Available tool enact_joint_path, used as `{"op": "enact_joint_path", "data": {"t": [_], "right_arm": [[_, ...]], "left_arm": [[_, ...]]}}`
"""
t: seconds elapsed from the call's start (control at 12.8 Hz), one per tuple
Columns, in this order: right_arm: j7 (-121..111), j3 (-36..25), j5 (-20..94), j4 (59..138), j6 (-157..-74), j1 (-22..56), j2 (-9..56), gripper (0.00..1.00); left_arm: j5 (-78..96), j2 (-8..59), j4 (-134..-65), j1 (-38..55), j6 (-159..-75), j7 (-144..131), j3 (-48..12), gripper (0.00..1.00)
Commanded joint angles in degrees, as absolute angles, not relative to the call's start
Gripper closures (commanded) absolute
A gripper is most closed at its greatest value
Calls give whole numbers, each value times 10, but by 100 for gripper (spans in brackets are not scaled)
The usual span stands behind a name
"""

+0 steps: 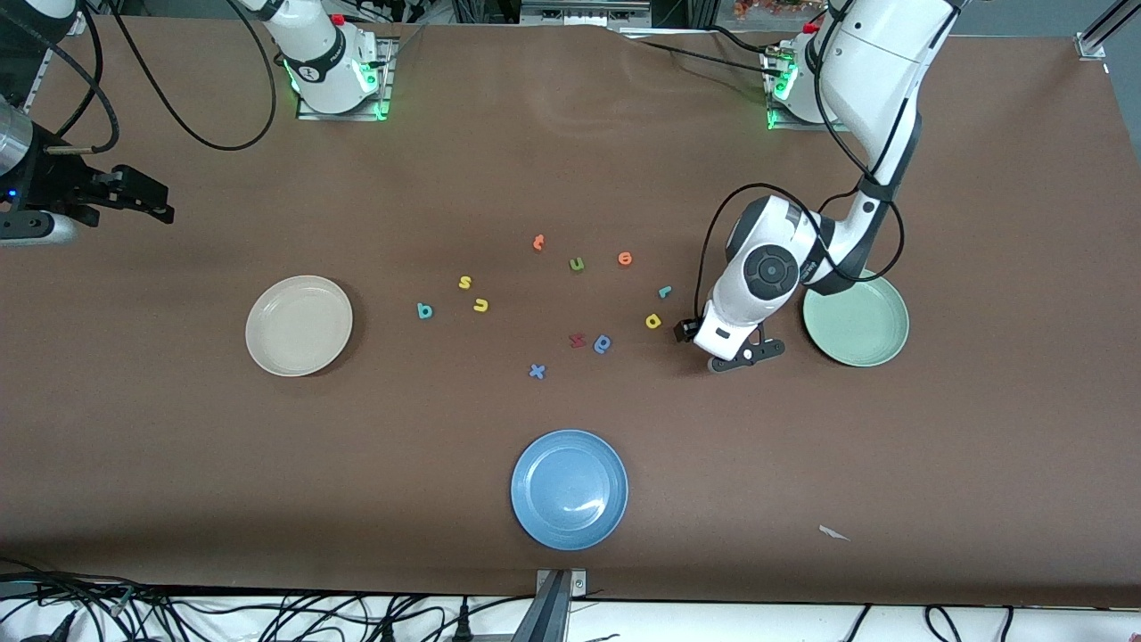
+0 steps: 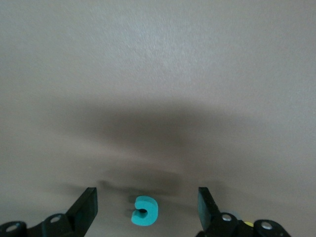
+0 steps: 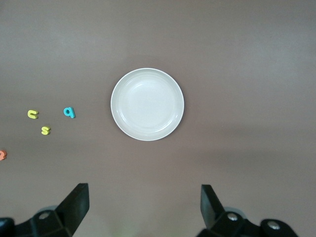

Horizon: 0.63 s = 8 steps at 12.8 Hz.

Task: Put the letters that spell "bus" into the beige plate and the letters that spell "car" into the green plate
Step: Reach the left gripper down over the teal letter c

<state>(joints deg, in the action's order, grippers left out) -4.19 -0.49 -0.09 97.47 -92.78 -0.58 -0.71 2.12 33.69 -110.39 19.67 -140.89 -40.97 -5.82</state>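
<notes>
Now teal "c" [image 2: 144,211] flat on brown table [image 1: 802,499], between spread fingers of left gripper [image 2: 147,207], not touched, beside green plate [image 1: 856,319]. Likely light soft foam, thin; pinch across outer edges, low. Cloth-like top, some friction. Right gripper [image 3: 144,202] waits wide and empty over beige plate [image 3: 147,104]. Room around letter free.

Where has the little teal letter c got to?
The teal c lies on the brown table between the open fingers of the left gripper, which is down beside the green plate. In the front view the arm hides it.
</notes>
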Motion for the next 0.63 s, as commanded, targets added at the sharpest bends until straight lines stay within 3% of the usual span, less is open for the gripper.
{"op": "enact_joint_path", "data": {"t": [0.0,0.16,0.55], "right_arm": [[-34,-4,10,989,-933,-6,-21,0],[-34,-4,10,989,-933,-6,-21,0],[-34,-4,10,988,-934,-6,-21,0]], "left_arm": [[43,331,-1126,197,-1439,-407,-60,11],[47,331,-1128,197,-1437,-409,-61,35],[47,332,-1128,198,-1435,-415,-60,48]]}}
